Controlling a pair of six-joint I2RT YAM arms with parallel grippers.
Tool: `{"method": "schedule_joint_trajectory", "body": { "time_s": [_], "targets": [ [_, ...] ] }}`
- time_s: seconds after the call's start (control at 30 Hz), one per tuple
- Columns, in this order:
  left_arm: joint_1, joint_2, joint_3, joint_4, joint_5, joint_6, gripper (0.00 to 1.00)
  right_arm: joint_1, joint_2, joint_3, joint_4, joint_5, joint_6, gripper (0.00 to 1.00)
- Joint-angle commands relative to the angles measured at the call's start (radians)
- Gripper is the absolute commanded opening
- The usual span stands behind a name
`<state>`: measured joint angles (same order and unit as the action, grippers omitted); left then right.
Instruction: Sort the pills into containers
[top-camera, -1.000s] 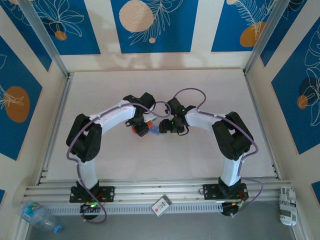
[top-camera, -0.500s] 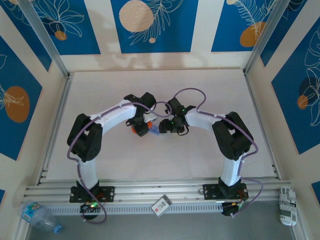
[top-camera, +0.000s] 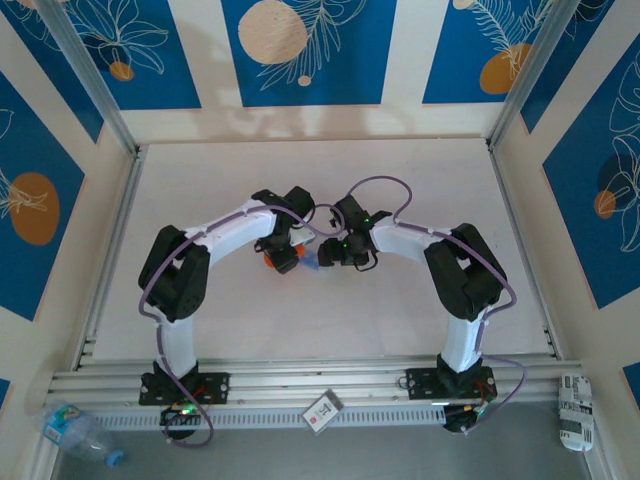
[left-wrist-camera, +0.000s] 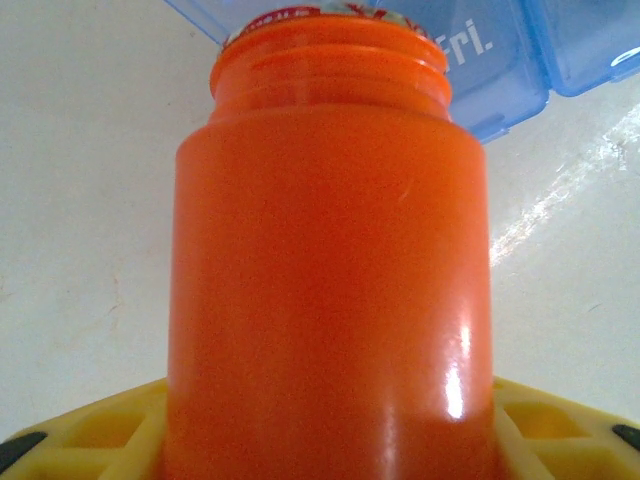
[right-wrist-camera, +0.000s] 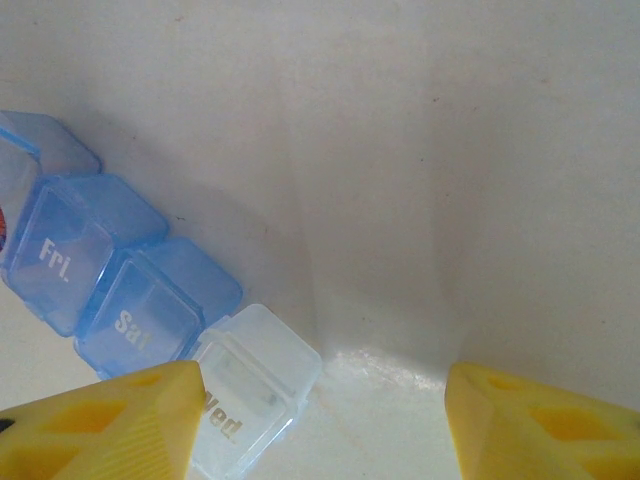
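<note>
Blue containers (right-wrist-camera: 100, 290) marked Fri., Sat and Wed, contents unclear, lie on the table (right-wrist-camera: 450, 150) by the right gripper (right-wrist-camera: 325, 415), jaws parted and seemingly empty, while the left gripper (top-camera: 284, 258) clamps an orange bottle (left-wrist-camera: 330, 290), mouth just beside them.

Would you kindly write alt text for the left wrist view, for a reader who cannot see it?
An orange bottle looms close, clamped in the left gripper between yellow fingers, its threaded neck pointing at a translucent blue pill box with a lid marked Fri., on a pale table.

The pale table (top-camera: 330, 320) carries a translucent blue pill box (right-wrist-camera: 140, 305) lying flat.
</note>
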<state>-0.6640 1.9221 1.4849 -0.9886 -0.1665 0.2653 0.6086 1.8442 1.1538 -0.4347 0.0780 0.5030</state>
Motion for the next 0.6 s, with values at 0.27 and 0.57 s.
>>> {"method": "schedule_joint_trajectory", "body": {
  "time_s": [0.27, 0.57],
  "targets": [
    [-0.013, -0.028, 0.003, -0.038, -0.028, 0.014, 0.00, 0.013, 0.029, 0.017, -0.029, -0.004, 0.002, 0.66],
    [-0.014, 0.013, -0.007, -0.019, -0.021, 0.019, 0.00, 0.013, 0.028, 0.021, -0.038, -0.003, 0.004, 0.66]
  ]
}}
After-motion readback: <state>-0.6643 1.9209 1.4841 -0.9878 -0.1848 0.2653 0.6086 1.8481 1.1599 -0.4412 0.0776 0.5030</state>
